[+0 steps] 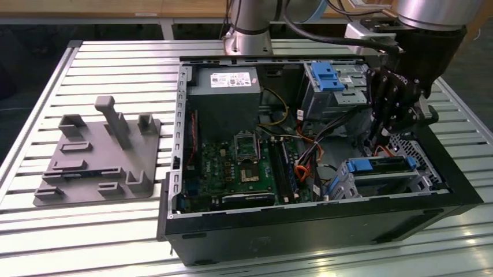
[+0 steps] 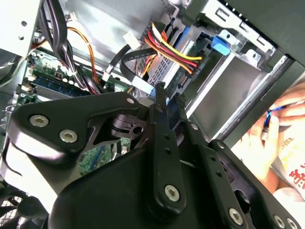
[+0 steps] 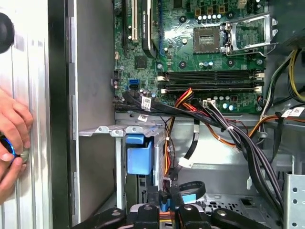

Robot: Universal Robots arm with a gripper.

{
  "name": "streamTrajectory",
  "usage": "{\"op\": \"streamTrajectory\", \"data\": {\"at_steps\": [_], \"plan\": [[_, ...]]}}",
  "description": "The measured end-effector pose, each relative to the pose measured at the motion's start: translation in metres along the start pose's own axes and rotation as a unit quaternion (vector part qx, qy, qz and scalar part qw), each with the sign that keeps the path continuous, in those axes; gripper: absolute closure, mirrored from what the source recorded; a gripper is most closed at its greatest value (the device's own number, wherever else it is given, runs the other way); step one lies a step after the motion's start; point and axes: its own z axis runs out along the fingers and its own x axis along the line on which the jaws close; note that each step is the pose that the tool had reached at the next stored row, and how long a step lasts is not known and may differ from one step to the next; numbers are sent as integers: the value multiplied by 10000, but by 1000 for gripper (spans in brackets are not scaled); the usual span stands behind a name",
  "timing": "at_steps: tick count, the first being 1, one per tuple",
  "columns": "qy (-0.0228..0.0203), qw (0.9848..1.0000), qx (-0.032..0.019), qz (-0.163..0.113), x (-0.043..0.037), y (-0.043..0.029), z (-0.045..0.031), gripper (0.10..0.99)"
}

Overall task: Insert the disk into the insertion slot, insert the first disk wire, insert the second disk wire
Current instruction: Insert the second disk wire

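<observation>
The disk (image 1: 383,167), dark on top with bright blue tabs at its ends, lies inside the insertion slot (image 1: 414,151), a perforated silver cage at the case's corner on the exterior view's right. Its blue tab (image 3: 138,155) also shows in the first wrist view. A red, yellow and black wire bundle (image 2: 167,51) runs to the disk's end beside the blue tab (image 2: 220,45). My gripper (image 1: 379,142) reaches down into the case just behind the cage. Its fingers (image 3: 164,201) look shut on a black wire connector with a blue part. A flat black wire (image 2: 131,58) loops toward the fingertip (image 2: 159,93).
A taller grey bay with a blue latch (image 1: 327,75) stands at the back of the open case. The motherboard (image 3: 209,57) and many loose cables (image 3: 238,136) fill the middle. A person's hand (image 3: 12,136) rests outside the case wall. A grey fixture plate (image 1: 96,156) lies on the slatted table.
</observation>
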Motion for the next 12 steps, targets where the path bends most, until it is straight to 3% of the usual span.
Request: {"op": "streamTrajectory", "data": {"at_steps": [7,12], "plan": [[4,9999,-26,104,18,1,15,851],[7,9999,-81,142,20,-11,24,863]]}}
